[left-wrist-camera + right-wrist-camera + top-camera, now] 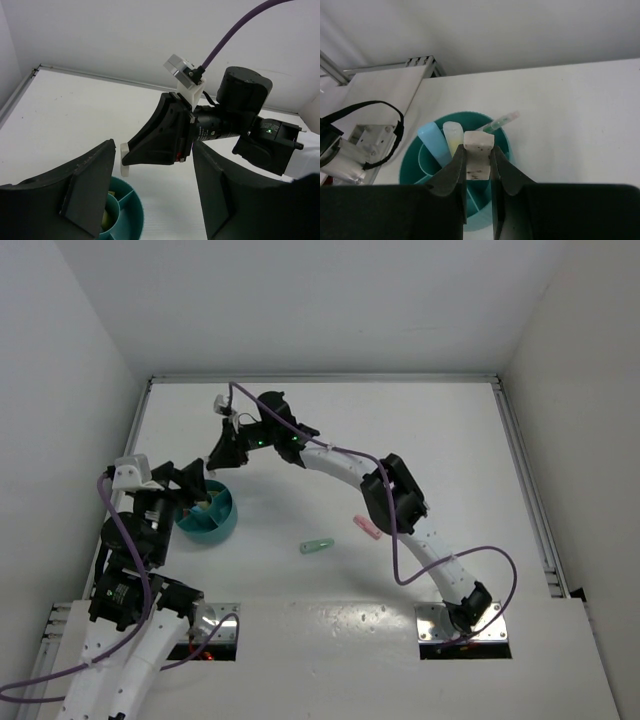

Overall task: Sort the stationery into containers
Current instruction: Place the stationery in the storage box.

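Observation:
My right gripper (478,151) is shut on a tan, speckled eraser (479,141) and hangs just above the round teal cup (412,162). Inside the cup stand a light-blue marker (433,144), a yellow marker (452,136) and a thin green pen (501,121). From above, the right gripper (222,456) sits just behind the cup (225,527). The left gripper (190,495) is open high above the cup's left side, holding nothing. In the left wrist view the eraser (124,161) sticks out of the right gripper's tips above the cup (131,206).
A pink marker (367,527) and a small pale-green item (317,545) lie on the white table to the right of the cup. White walls enclose the table on three sides. The right arm (340,468) reaches across the middle.

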`<state>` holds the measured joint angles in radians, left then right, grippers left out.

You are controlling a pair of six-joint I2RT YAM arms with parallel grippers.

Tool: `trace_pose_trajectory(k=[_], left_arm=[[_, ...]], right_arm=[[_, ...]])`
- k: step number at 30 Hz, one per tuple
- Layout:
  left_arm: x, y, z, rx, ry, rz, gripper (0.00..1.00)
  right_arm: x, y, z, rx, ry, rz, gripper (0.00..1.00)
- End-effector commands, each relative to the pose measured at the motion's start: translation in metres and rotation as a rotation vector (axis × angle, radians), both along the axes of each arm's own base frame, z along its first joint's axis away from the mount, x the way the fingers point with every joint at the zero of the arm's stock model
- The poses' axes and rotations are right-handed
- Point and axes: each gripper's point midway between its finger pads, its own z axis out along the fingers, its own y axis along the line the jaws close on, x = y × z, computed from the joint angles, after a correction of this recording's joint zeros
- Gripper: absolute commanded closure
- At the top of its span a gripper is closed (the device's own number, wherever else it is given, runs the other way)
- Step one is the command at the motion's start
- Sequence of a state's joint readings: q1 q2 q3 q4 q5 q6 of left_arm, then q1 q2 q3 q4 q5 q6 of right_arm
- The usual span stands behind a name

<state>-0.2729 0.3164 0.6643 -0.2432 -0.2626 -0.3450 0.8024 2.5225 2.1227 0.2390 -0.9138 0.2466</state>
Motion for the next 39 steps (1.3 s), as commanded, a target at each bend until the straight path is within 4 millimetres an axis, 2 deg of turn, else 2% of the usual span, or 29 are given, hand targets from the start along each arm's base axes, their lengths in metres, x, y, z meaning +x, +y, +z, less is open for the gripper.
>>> trace_pose_trajectory(k=[1, 5, 6, 8, 9, 10, 15, 19, 24, 27, 33, 39], left_arm=[[-0.001, 0.003, 0.011, -0.003, -0.044, 0.013, 0.31], [-0.001, 0.003, 0.011, -0.003, -0.044, 0.013, 0.31], [-0.003, 0.004, 0.013, -0.005, -0.053, 0.013, 0.31], [-0.003, 0.004, 0.013, -0.005, -0.053, 0.013, 0.31], [-0.003, 0.004, 0.013, -0.005, -0.053, 0.013, 0.31], [-0.003, 0.004, 0.013, -0.005, -0.053, 0.013, 0.31], [-0.003, 0.004, 0.013, -0.005, -0.053, 0.013, 0.31], [-0.003, 0.002, 0.013, -0.004, -0.053, 0.004, 0.31], [-0.003, 0.002, 0.013, -0.004, -0.053, 0.004, 0.31], [-0.003, 0.002, 0.013, -0.004, -0.053, 0.004, 0.31], [-0.003, 0.002, 0.013, -0.004, -0.053, 0.004, 0.31], [-0.003, 0.002, 0.013, -0.004, -0.053, 0.004, 0.31]], right_arm=[[-0.016, 0.011, 0.028, 0.106, -0.063, 0.063, 1.00], [-0.022, 0.016, 0.016, 0.102, -0.049, 0.074, 1.00], [-0.029, 0.019, 0.011, 0.093, -0.033, 0.083, 1.00], [-0.027, 0.020, -0.002, 0.077, -0.018, 0.074, 1.00], [-0.032, 0.023, 0.001, 0.083, -0.024, 0.083, 1.00], [-0.032, 0.024, -0.005, 0.076, -0.017, 0.083, 1.00], [-0.026, 0.026, -0.004, 0.083, -0.035, 0.055, 1.00], [-0.023, 0.025, -0.019, 0.062, -0.027, 0.034, 1.00], [-0.031, 0.024, -0.014, 0.077, -0.017, 0.075, 1.00], [-0.034, 0.023, 0.000, 0.094, -0.011, 0.088, 1.00], [-0.004, 0.021, -0.004, 0.083, -0.014, -0.048, 1.00], [0.000, 0.022, 0.004, 0.090, -0.022, -0.073, 1.00]])
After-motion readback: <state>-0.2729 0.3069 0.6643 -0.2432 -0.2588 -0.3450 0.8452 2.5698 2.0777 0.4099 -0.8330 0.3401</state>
